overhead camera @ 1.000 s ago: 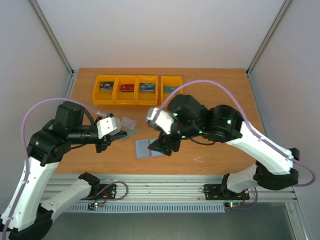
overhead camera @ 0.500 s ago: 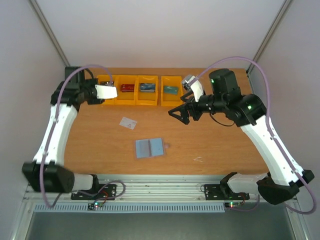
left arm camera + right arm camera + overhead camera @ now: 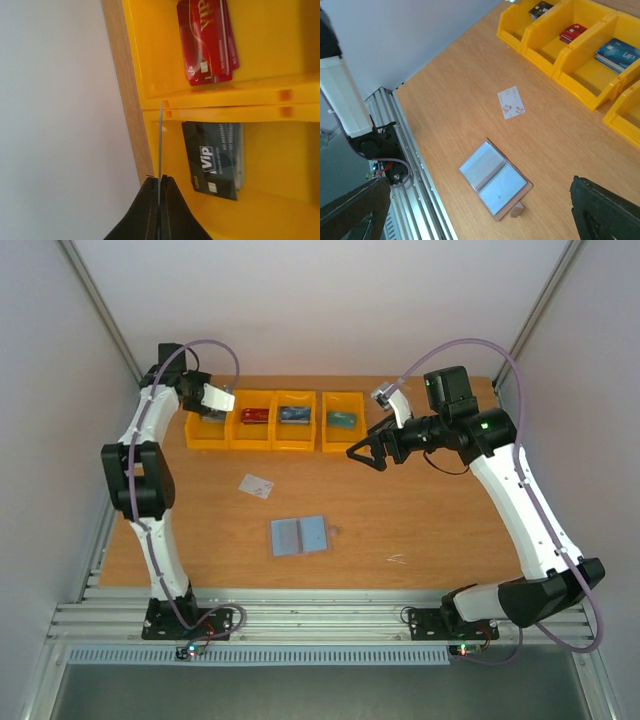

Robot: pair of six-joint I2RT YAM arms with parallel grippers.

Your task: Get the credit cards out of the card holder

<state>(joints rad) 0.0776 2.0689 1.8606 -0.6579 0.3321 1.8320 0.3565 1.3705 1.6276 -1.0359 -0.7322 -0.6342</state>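
Observation:
The card holder [image 3: 300, 536] lies open on the table, blue-grey inside with a pinkish edge; it also shows in the right wrist view [image 3: 495, 180]. A pale whitish credit card [image 3: 257, 485] lies flat on the table behind and left of it. My left gripper [image 3: 213, 412] is over the leftmost orange bin and is shut on a thin card seen edge-on [image 3: 160, 145]. My right gripper [image 3: 365, 453] is open and empty, raised above the table near the rightmost bin, well away from the holder.
Four orange bins [image 3: 190, 430] stand in a row at the back. The leftmost holds black VIP cards [image 3: 215, 160], the one beside it red cards [image 3: 207, 42], the third blue cards [image 3: 617, 52]. The table's left edge [image 3: 130, 100] runs beside the leftmost bin.
Both grippers have left the holder. My left arm swung back left to the leftmost bin with its card. My right arm moved back right, open.

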